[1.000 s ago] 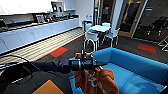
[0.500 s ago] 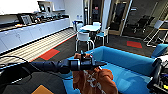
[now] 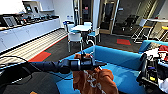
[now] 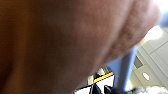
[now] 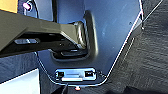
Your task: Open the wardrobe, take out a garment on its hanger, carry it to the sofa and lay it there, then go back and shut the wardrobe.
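The rust-orange garment (image 3: pixel 96 81) hangs from my left gripper (image 3: pixel 97 64), which is shut on the hanger; the hanger's white hook (image 3: pixel 93 44) curves up above the gripper. My left arm reaches in from the left, holding the hoodie over the seat of the blue sofa (image 3: pixel 120 57), just in front of its backrest. Orange fabric (image 4: pixel 62 42) lies close against the left wrist camera. A black stand with items on it is at the right edge, beside the sofa's right end.
A white table with pale chairs (image 3: pixel 81 27) stands beyond the sofa. A long kitchen counter (image 3: pixel 27 30) runs along the left wall. High stools (image 3: pixel 142 27) stand at the back right. A red and white item (image 3: pixel 163 48) lies at the sofa's right end.
The camera has swung and moved closer, so the blue sofa now spans the foreground. The hoodie still hangs from my left gripper, now over the seat.
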Controlling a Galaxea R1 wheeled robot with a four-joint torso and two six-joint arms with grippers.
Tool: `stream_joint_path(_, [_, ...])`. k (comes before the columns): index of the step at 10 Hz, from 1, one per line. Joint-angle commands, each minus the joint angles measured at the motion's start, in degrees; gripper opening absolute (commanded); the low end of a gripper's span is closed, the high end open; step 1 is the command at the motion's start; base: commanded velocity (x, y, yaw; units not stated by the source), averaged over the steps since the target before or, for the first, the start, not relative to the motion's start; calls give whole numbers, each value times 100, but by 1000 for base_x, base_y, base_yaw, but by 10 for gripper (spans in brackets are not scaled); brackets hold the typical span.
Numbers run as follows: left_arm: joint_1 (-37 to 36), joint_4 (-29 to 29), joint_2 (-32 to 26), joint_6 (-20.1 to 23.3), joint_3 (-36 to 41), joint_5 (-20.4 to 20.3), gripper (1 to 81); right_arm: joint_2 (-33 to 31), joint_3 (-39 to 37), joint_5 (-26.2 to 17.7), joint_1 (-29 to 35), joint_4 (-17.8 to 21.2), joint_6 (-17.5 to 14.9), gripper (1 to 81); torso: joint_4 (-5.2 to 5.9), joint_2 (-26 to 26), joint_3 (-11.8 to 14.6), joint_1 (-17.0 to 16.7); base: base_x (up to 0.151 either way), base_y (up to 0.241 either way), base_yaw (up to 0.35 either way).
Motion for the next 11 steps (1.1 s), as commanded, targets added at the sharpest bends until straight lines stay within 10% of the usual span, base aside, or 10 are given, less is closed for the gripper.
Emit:
stream_joint_path(1, [-992,152,-5,41,204,-468,10,-30,11,-305,14,-65,-17,811,0,0,0,0,0,0,-243])
stream_joint_path(11, [-992,152,-57,41,213,-425,10,-21,11,-305,14,-65,-17,811,0,0,0,0,0,0,-207])
